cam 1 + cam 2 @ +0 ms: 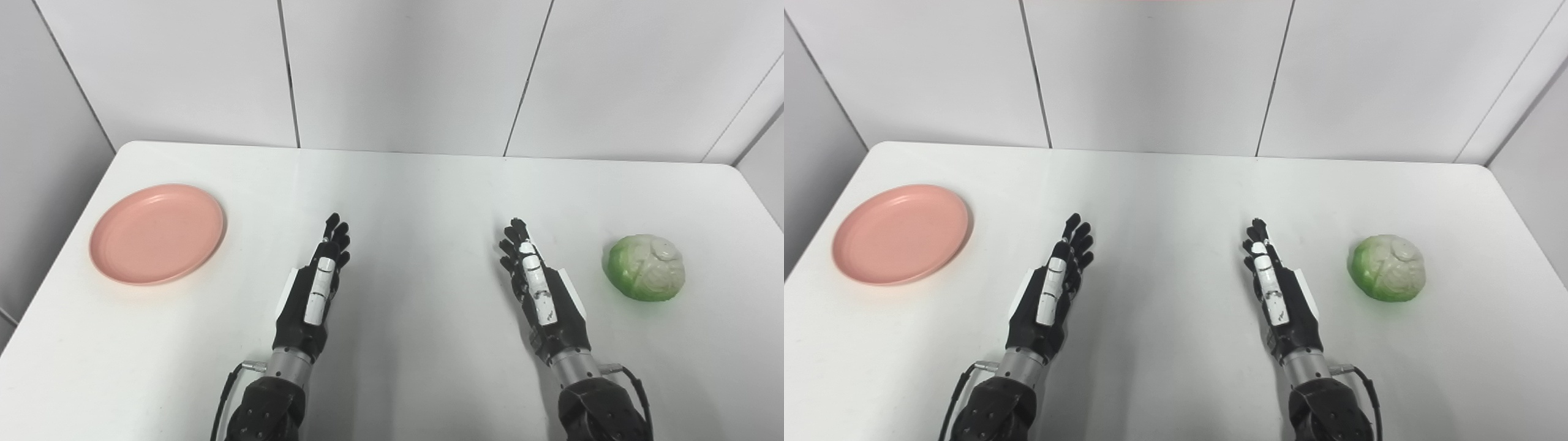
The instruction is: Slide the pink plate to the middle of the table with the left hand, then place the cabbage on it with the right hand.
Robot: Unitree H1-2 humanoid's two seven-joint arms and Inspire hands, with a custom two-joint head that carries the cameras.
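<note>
Forearms are cut off at the bottom edge. Left hand [315, 283] and right hand [539, 291] rest empty, fingers extended; pink plate [157, 233] and cabbage [644, 267] lie untouched.

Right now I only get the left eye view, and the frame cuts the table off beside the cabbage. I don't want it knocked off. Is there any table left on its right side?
Observer: Yes. The right eye view shows a strip of bare table between the cabbage and the right edge.
Operator: How far towards me can you follow that edge?
Observer: Until about level with the cabbage's near side. There it leaves that frame too.
</note>
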